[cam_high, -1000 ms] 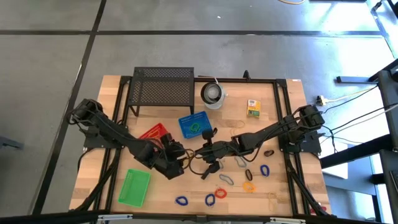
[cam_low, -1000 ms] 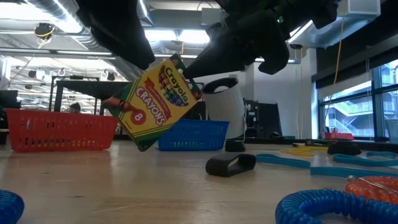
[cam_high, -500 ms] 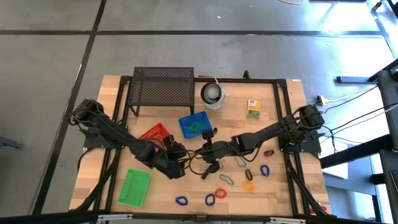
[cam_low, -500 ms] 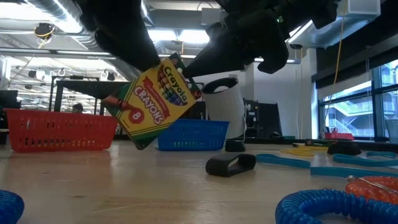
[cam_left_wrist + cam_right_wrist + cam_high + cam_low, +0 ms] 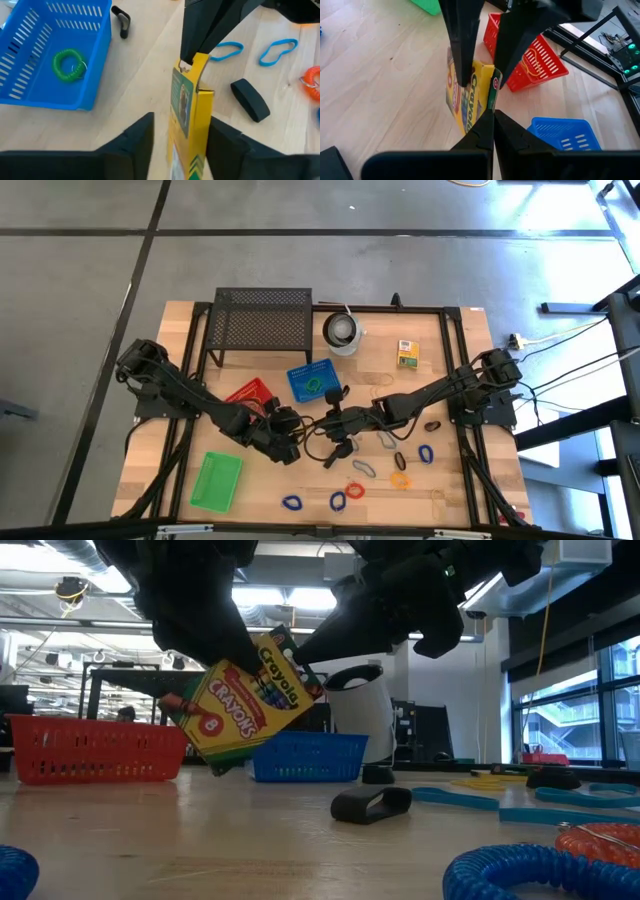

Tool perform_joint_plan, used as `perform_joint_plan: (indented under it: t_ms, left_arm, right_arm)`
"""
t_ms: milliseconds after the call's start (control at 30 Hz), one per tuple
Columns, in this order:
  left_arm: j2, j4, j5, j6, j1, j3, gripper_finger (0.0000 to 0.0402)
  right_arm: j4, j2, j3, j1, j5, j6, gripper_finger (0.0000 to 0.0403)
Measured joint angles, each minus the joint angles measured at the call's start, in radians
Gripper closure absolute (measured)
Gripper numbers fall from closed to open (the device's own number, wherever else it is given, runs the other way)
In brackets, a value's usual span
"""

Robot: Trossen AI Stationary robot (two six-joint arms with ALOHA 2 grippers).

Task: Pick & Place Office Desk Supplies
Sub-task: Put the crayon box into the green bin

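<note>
A yellow-and-green crayon box (image 5: 245, 705) hangs tilted above the table's middle, between my two grippers. My right gripper (image 5: 318, 424) is shut on the box's top end. My left gripper (image 5: 288, 435) is open, with its fingers on either side of the box's lower half (image 5: 192, 125). A gap shows between one left finger (image 5: 137, 142) and the box. The box also shows in the right wrist view (image 5: 467, 100). My right gripper pinches the box's top flap end (image 5: 187, 65) between its two shut fingers. It comes slanting down from the table's right. The box hangs tilted below the fingers, clear of the table. My left gripper has one finger (image 5: 222, 142) against a broad face of the box; the other finger stands apart from it.
A red basket (image 5: 250, 393), a blue basket (image 5: 311, 381) holding a green loop, and a green basket (image 5: 217, 480) stand around the grippers. The mesh stand (image 5: 262, 315), the white cup (image 5: 343, 332) and a second crayon box (image 5: 406, 354) are at the far side. Loops (image 5: 398, 478) and a black clip (image 5: 370, 803) lie near right.
My left gripper has moved down a little, closing in around the crayon box. The box's lower end has swung a little toward the left, and its top end has stayed in my right gripper.
</note>
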Motion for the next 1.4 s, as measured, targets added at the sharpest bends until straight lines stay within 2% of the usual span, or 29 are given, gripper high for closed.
perform_joint_plan:
  t_ms: [267,367,600,700,833,933,1167,1300,1400]
  left_arm:
    - [0.0,0.001,0.01,0.001,0.0,0.0,0.0353]
    - [0.0,0.003,0.018,0.001,0.0,0.0,0.0377]
    - [0.0,0.001,0.034,-0.016,0.0,0.0,0.0371]
    - [0.0,0.0,0.037,-0.027,0.002,0.0,0.0359]
    - [-0.029,-0.009,0.046,-0.045,0.006,0.0,0.0368]
    - [-0.069,-0.022,0.066,-0.046,0.009,0.0,0.0377]
    - [-0.2,-0.107,0.11,-0.167,-0.012,0.0,0.0371]
    - [-0.282,-0.142,0.223,-0.3,-0.068,0.0,0.0373]
    - [-0.338,-0.139,0.308,-0.454,-0.141,0.0,0.0373]
  right_arm:
    - [0.003,0.0,0.0,0.0,0.0,0.03,0.0397]
    - [0.003,0.0,0.0,-0.001,0.0,0.053,0.0387]
    - [0.001,0.0,0.0,0.0,0.0,0.057,0.032]
    - [-0.016,-0.004,0.0,0.0,0.042,0.072,0.0282]
    - [-0.145,-0.076,0.0,0.004,0.13,0.088,0.0235]
    - [-0.252,-0.158,0.0,0.009,0.148,0.141,0.0212]
    - [-0.473,-0.342,0.0,0.014,0.131,0.346,0.0197]
    - [-0.575,-0.401,0.0,0.018,0.132,0.425,0.0197]
    - [-0.615,-0.414,0.0,0.018,0.136,0.449,0.0197]
